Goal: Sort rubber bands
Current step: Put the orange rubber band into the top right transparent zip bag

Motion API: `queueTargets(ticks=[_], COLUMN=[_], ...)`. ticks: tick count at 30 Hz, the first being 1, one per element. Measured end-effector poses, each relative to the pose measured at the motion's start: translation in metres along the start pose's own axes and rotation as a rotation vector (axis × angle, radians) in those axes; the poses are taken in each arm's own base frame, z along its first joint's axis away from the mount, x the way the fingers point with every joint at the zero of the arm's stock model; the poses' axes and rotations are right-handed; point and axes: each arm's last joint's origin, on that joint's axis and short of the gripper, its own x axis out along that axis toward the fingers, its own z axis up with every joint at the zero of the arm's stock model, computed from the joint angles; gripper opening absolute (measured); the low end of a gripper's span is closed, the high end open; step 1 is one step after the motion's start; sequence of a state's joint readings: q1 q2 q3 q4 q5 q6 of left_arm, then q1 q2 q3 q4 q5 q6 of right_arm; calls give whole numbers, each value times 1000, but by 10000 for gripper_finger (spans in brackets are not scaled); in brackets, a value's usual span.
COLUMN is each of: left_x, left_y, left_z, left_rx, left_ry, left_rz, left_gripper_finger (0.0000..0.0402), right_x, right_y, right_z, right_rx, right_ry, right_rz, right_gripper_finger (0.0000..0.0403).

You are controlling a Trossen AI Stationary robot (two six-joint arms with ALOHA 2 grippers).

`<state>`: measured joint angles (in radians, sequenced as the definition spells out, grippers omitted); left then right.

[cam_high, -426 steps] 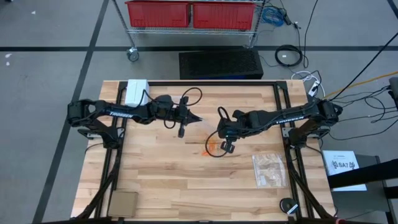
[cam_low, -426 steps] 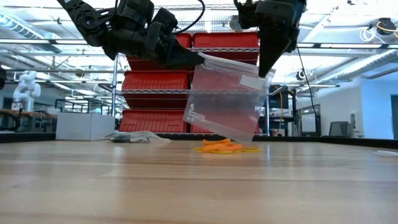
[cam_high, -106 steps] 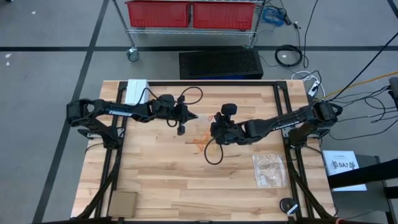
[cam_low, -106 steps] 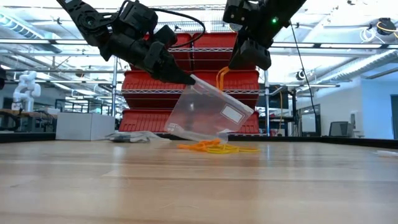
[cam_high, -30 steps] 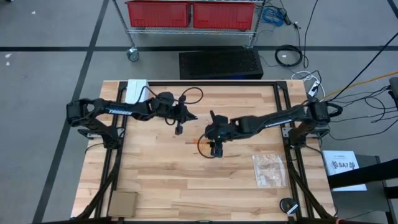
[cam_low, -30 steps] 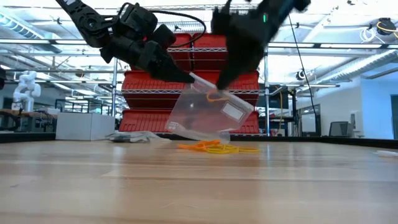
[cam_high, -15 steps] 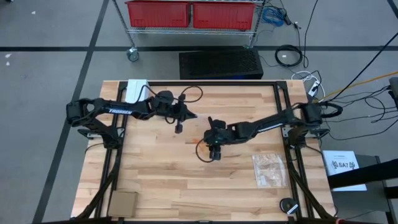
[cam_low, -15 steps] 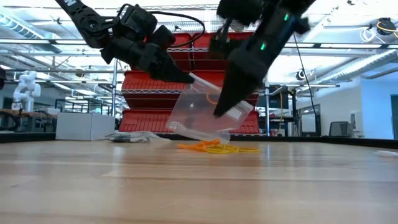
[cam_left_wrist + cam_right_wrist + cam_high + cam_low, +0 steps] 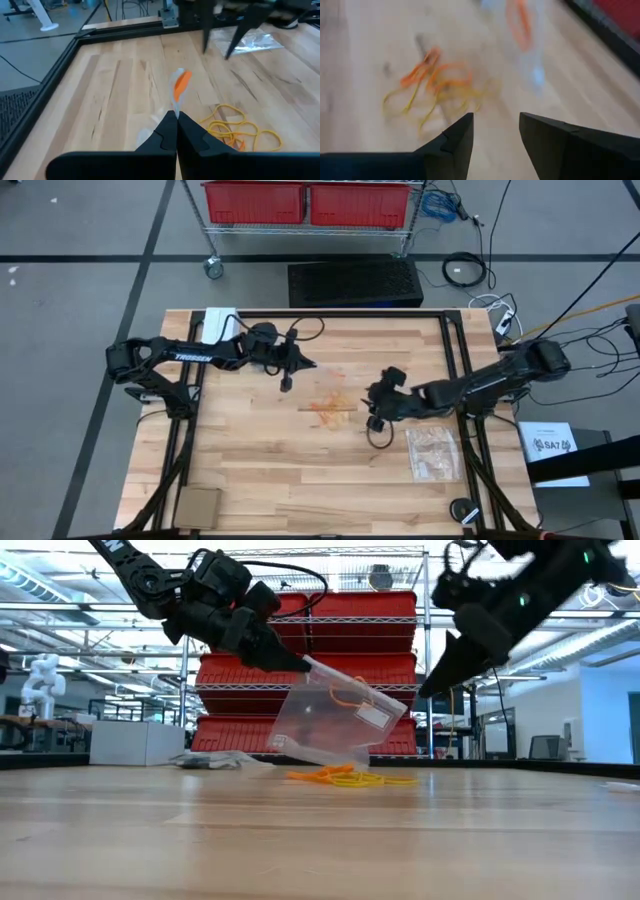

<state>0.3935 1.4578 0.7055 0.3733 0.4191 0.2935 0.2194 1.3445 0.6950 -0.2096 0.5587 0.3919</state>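
Observation:
A clear zip bag (image 9: pixel 335 720) hangs tilted over the table's middle, with my left gripper (image 9: pixel 303 664) shut on it. One orange rubber band (image 9: pixel 348 695) lies inside the bag near its upper end, and it also shows in the left wrist view (image 9: pixel 182 82). A loose pile of orange and yellow rubber bands (image 9: pixel 330 408) lies on the wood just under the bag (image 9: pixel 345 777). My right gripper (image 9: pixel 375 408) hovers open to the right of the pile, clear of bag and bands, with nothing between its fingers (image 9: pixel 495 132). My left gripper pinches the bag's upper edge (image 9: pixel 175 106) between its two shut fingers. The fingers come slanting down from the table's left. The bag hangs tilted below them, and its lower corner (image 9: pixel 355 758) is down at the table beside the pile.
A second clear bag (image 9: pixel 432 452) with pale bands lies near the right rail. Another flat bag (image 9: pixel 215 760) and a white box (image 9: pixel 220 325) sit at the far left. A brown pad (image 9: pixel 197 505) lies at the near left corner. Black frame rails (image 9: pixel 455 360) edge the table.
My right gripper has drawn away from the bag's upper end, first toward the near edge, then toward the table's right edge. The orange band has gone into the bag. My left gripper and the bag have moved a little down and sideways.

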Motion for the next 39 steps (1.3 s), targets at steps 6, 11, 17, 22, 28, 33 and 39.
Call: queueTargets(ticks=[6, 11, 17, 22, 28, 33, 39], left_x=[0, 0, 0, 0, -2, -7, -5], left_y=[0, 0, 0, 0, 0, -2, -8], left_z=[3, 3, 3, 3, 7, 16, 19], left_rx=[-13, -13, -13, -13, -2, 6, 6], left_ry=[-33, -35, -36, -36, -59, -110, -117], left_rz=[-23, -24, -24, -24, -20, -25, -47], left_gripper_finger=[0, 0, 0, 0, 0, 0, 0], right_x=[12, 17, 24, 29, 25, 17, 14], right_y=[-8, -17, -21, -18, -18, -16, -16], right_z=[-18, -16, -12, -8, 0, 21, 35], right_rx=[43, 70, 73, 34, -5, -43, -68], right_ry=[-167, -188, -187, -229, -271, -324, -325], right_rz=[-11, -101, -52, -30, -46, -45, -57], right_gripper_finger=[159, 159, 153, 77, 13, 4, 2])
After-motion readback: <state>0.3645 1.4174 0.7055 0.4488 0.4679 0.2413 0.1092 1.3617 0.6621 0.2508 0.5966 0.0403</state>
